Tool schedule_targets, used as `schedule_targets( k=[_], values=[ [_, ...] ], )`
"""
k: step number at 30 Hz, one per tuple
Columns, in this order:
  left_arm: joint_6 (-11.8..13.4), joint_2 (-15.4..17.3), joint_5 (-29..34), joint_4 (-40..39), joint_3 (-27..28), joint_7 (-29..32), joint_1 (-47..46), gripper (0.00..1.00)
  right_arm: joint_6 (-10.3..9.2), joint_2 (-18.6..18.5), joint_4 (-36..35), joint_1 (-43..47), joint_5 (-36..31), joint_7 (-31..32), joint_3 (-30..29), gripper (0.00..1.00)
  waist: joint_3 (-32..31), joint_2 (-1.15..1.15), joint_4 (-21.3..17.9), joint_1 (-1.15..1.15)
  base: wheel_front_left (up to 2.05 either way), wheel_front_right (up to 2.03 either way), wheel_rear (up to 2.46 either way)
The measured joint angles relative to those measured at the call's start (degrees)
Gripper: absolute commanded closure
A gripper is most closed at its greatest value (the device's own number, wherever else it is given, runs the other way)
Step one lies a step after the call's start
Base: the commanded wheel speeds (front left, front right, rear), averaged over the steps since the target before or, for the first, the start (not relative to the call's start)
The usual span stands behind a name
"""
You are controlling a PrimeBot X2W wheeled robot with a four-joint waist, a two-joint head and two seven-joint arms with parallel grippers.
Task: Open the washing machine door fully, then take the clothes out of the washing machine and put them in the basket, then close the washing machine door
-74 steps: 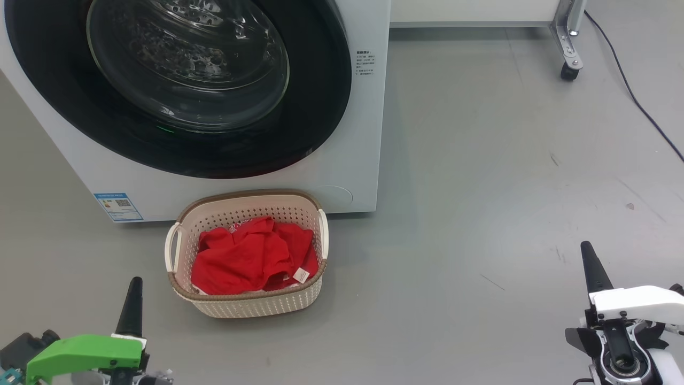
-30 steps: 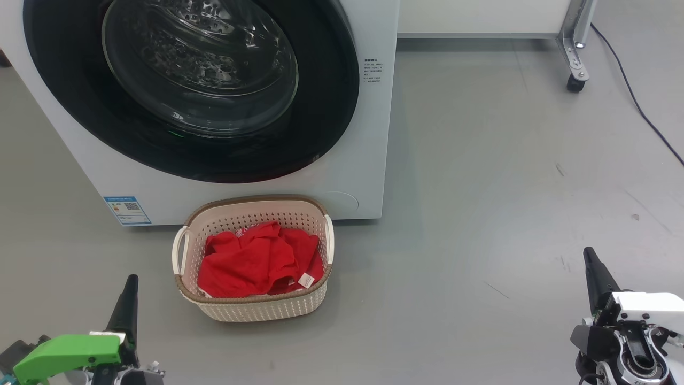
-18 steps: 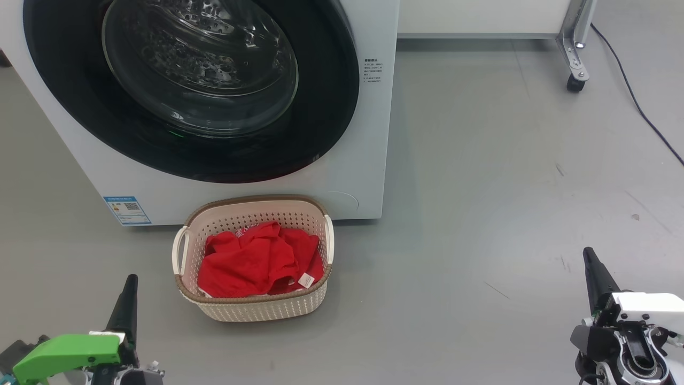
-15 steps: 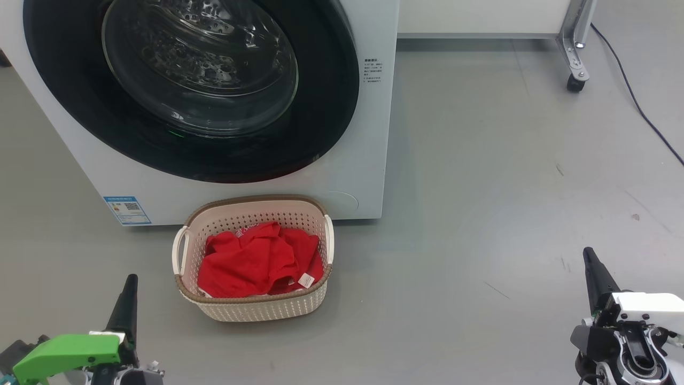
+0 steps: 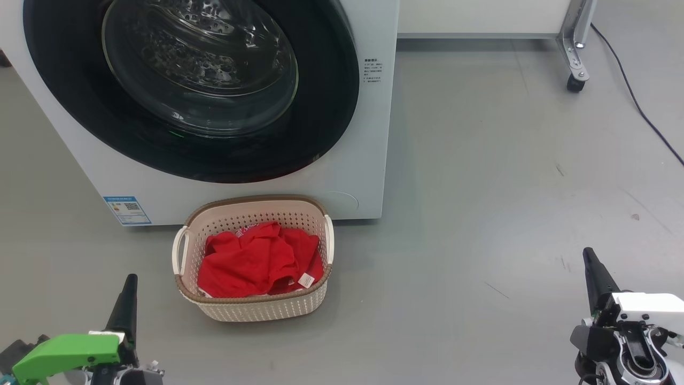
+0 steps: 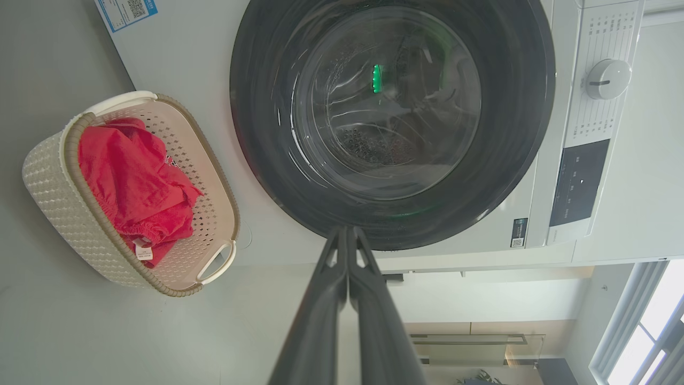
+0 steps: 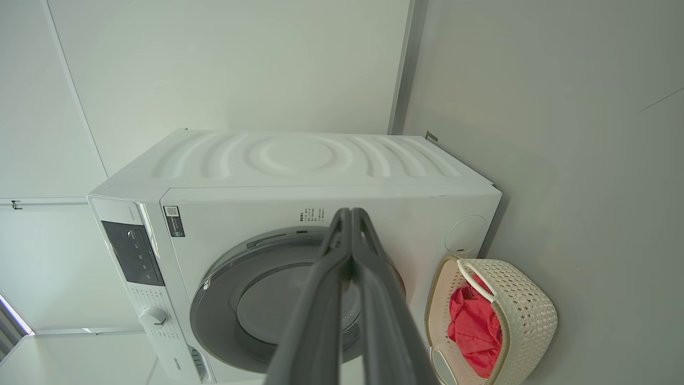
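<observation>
Hovers low with 2 empty tools: left gripper point(image 5: 130, 279) and right gripper point(image 5: 588, 252), fingers of each pressed together, both well apart from basket point(image 5: 251, 199). Faces washing machine door point(image 5: 197, 69) shut flush on washing machine point(image 5: 374, 160). Red clothes point(image 5: 251, 264) heaped inside basket, just before machine's front, on floor point(image 5: 481, 214).

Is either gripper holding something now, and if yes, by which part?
Nothing is held. The left gripper and right gripper are shut, empty; the clothes lie in the basket.
</observation>
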Motion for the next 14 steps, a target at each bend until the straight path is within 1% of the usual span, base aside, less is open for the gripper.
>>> schedule_targets(
  k=[14],
  values=[
    [0.00, 0.00, 0.01, -0.01, 0.04, 0.00, -0.02, 1.00, 0.00, 0.08, 0.14, -0.19, 0.00, 0.00, -0.07, 1.00, 0.00, 0.00, 0.00, 0.00, 0.00, 0.00, 0.00]
  ],
)
